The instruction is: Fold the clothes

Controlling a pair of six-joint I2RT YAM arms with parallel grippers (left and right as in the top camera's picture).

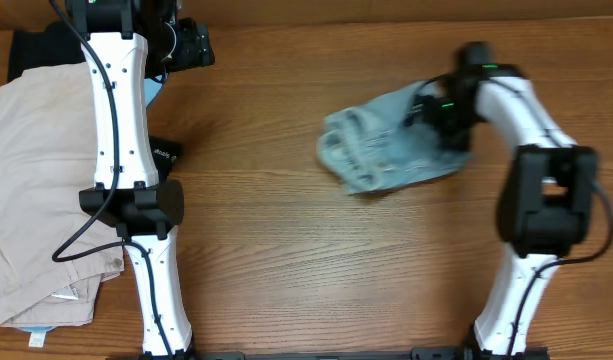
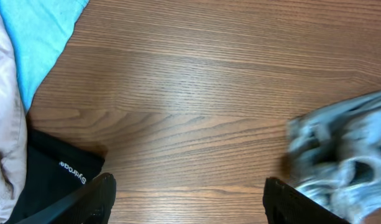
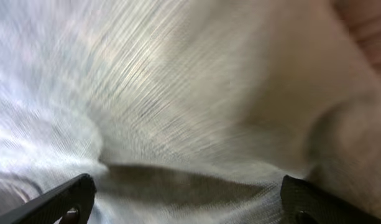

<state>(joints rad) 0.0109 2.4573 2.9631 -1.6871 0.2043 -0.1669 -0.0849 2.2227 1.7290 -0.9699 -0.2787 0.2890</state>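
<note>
I note denim shorts (image 1: 386, 152) bunched on table (image 1: 286, 260), right of centre toward far edge; right gripper (image 3: 187, 185) over them, jaws spread wide, view blurred; left gripper (image 2: 187, 190) wide, empty, above bare wood near far-left corner.

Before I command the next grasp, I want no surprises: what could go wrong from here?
1. The shorts lie bunched, and the open right gripper sits close over the cloth: closing may pinch several layers.
2. The open left gripper hangs high above the table, clear of the black garment, and could snag it only if lowered onto it.
</note>
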